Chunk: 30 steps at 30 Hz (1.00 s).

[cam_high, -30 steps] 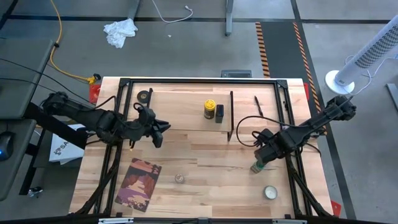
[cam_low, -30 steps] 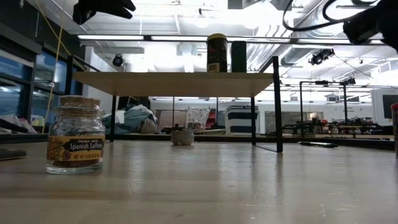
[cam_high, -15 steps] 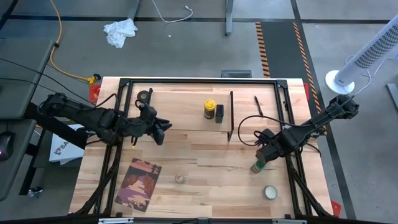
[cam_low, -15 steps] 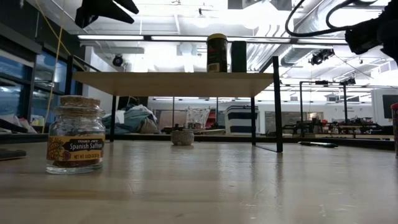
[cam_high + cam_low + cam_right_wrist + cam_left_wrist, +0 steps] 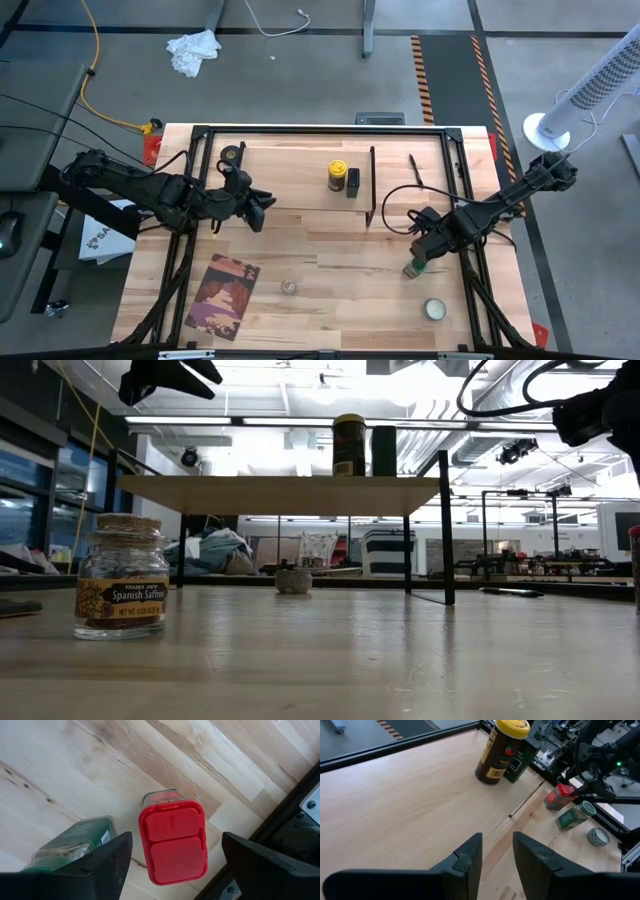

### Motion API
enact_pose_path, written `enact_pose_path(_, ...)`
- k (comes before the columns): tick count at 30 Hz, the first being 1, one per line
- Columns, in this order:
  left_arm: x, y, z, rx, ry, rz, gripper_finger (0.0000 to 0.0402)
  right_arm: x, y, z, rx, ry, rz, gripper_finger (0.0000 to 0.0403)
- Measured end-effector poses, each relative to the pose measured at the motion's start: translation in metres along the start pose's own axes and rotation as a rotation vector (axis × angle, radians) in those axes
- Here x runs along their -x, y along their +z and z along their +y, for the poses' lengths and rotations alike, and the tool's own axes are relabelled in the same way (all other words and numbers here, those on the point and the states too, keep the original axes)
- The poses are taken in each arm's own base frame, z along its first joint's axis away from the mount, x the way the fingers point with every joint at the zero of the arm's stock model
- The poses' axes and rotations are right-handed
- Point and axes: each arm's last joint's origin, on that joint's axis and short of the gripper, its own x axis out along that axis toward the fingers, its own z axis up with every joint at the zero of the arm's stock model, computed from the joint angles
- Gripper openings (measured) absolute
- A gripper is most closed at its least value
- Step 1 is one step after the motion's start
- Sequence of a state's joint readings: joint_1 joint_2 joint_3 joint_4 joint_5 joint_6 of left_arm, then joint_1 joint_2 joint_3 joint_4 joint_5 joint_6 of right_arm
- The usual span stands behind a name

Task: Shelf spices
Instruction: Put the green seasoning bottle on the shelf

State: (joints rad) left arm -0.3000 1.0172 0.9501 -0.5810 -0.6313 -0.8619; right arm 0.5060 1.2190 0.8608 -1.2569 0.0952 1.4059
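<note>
The shelf (image 5: 308, 180) is a light-wood board on black legs. The yellow-lidded jar (image 5: 338, 175) and the black square tin (image 5: 353, 181) stand on its right part, also seen in the left wrist view as jar (image 5: 501, 750) and tin (image 5: 520, 762). The red-topped container (image 5: 172, 840) and the green-lidded jar (image 5: 75, 842) stand side by side on the table right of the shelf. My right gripper (image 5: 175, 840) hovers open above the red-topped one, one finger on each side. The tiny clear jar (image 5: 288, 287) stands near the table's front. My left gripper (image 5: 255, 210) hangs open over the shelf's left front.
A black tape roll (image 5: 232, 155) lies left of the shelf at the far side. A small patterned bowl (image 5: 434, 309) sits near the front right, and a printed booklet (image 5: 222, 295) at the front left. A pen (image 5: 413, 165) lies right of the shelf. A black frame (image 5: 460, 170) borders the table.
My left gripper has tipped a little above the shelf's left end and stays high. The jars and tin have kept their places.
</note>
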Motion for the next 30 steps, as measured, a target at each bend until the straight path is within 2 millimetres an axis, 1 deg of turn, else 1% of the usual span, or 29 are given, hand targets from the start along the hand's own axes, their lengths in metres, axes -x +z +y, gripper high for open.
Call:
enact_pose_path(16, 0.0, 0.0008, 0.0007, 0.0, 0.024, -0.028, 0.0106, 0.0, 0.0002, -0.0001, 0.044, -0.002, -0.006, 0.0304)
enact_pose_path(30, 0.0, 0.0009, 0.0007, 0.0, 0.025, -0.03, 0.0106, 0.0, 0.0002, -0.0001, 0.045, -0.002, -0.006, 0.0304)
